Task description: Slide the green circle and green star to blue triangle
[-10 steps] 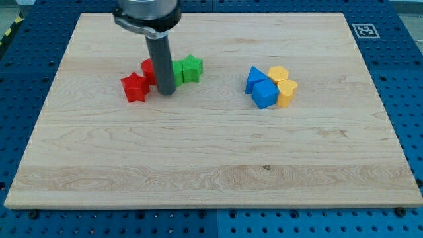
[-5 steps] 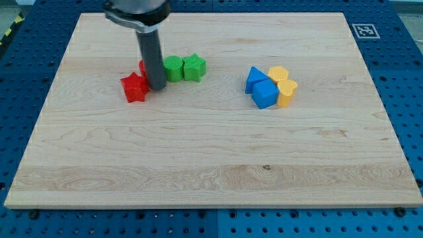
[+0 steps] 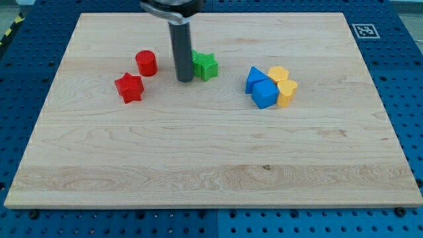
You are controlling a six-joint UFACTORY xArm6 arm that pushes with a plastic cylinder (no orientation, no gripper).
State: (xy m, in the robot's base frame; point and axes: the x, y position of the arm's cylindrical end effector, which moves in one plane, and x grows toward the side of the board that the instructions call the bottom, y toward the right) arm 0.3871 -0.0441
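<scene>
my tip (image 3: 184,79) beside green star (image 3: 206,66), no writing legible

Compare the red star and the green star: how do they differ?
The red star is red; the green star is green. The red star sits further toward the view's left and lower, apart from my tip; the green star lies just right of my tip. Both are star-shaped blocks lying flat on the board.
</scene>
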